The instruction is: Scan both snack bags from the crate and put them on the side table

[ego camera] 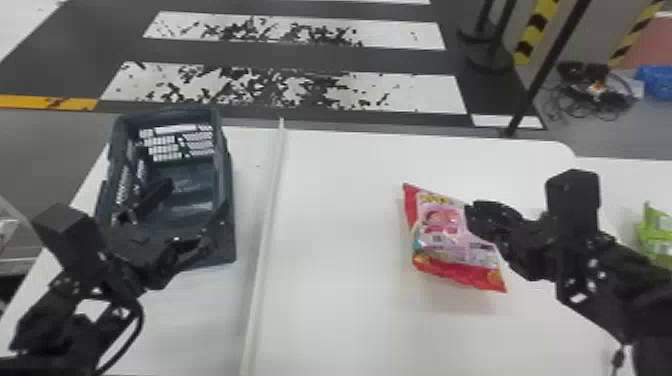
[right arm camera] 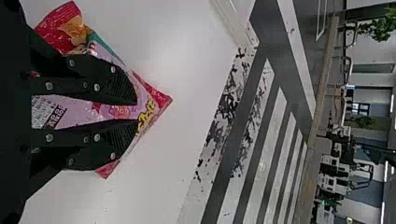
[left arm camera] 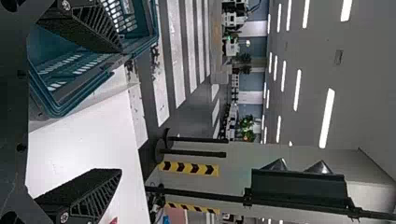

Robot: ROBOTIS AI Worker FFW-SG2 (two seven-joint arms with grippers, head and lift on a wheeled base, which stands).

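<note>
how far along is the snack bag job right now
One looks done: the green bag sits off to the right, apparently on the side table. In hand: nothing; the right gripper is above the red-and-pink bag on the main table. Remaining: setting that one on the side table. Whether either is scanned, I can't tell.

Indoor hall, painted crosswalk point(ego camera: 425, 95)

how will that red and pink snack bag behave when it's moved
The snack bag will probably flex, given its creased wrapper. Its shiny film might be slippery, and its puffed middle suggests it's light for its size.
</note>
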